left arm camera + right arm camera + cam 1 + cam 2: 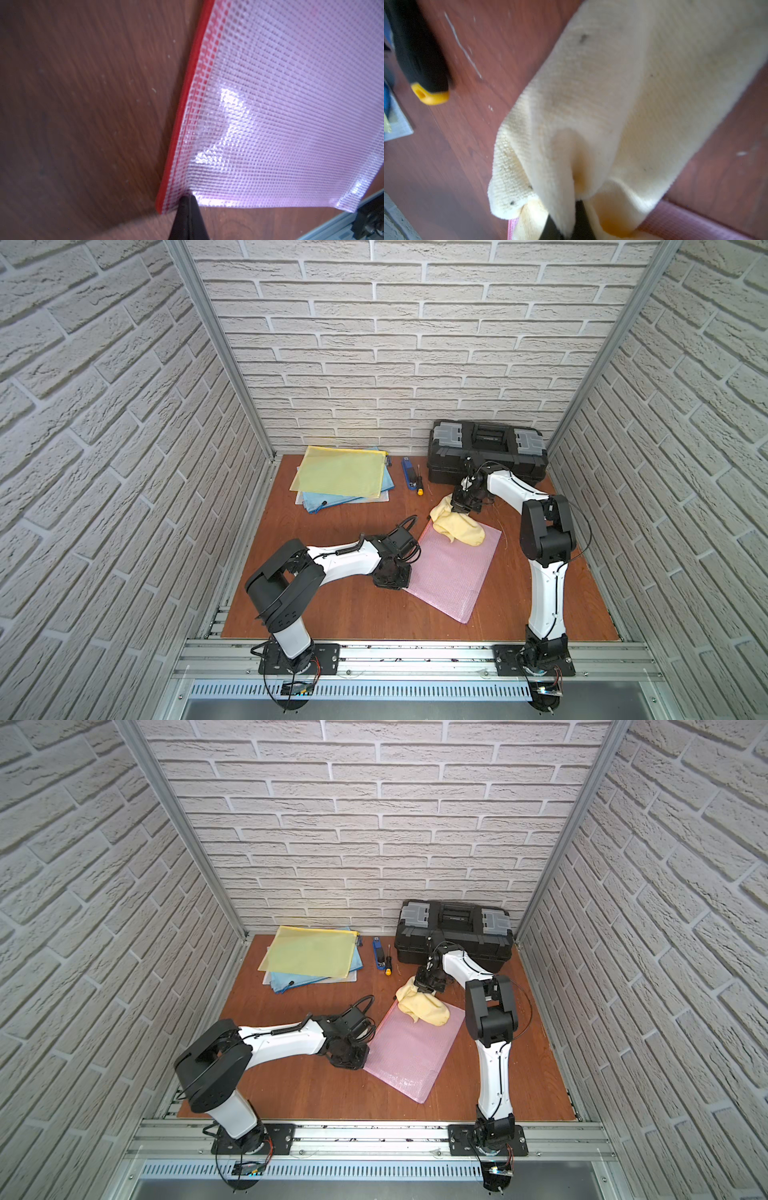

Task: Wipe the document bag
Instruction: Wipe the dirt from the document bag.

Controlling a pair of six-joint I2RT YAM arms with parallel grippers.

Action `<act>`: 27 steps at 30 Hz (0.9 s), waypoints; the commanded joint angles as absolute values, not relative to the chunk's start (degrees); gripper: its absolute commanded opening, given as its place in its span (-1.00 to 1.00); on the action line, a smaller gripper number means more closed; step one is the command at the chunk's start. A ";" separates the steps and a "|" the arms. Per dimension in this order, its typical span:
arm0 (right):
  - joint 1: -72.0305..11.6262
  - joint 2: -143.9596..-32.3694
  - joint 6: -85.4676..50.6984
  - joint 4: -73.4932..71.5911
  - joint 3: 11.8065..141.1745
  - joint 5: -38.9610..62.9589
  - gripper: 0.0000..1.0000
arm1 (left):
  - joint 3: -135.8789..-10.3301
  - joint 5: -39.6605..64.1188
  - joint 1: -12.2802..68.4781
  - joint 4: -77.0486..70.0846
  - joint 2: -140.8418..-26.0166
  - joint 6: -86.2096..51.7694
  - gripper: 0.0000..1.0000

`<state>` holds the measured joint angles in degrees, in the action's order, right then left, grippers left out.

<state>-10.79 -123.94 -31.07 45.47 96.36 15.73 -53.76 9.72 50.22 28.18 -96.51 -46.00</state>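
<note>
The pink mesh document bag (453, 572) (415, 1048) lies flat on the wooden table, with a red zip edge (187, 99) along one side. My left gripper (188, 197) (405, 585) is shut. Its tips rest on the bag's edge near the zip corner, where the plastic (291, 104) creases. I cannot tell whether the edge is pinched. My right gripper (569, 220) (459, 510) is shut on a pale yellow cloth (612, 104) (457, 526) (424, 1006). The cloth drapes over the bag's far corner (685, 224).
A black toolbox (486, 456) stands at the back right, just behind my right arm. A stack of yellow and blue folders (340, 472) lies at the back left. A blue stapler (409, 475) and a screwdriver (419, 483) (421, 62) lie between them. Brick walls enclose three sides.
</note>
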 commanded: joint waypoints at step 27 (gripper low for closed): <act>2.06 -107.37 -27.61 46.07 76.09 18.02 -0.96 | -56.41 5.18 50.41 30.62 -99.52 -43.78 -1.00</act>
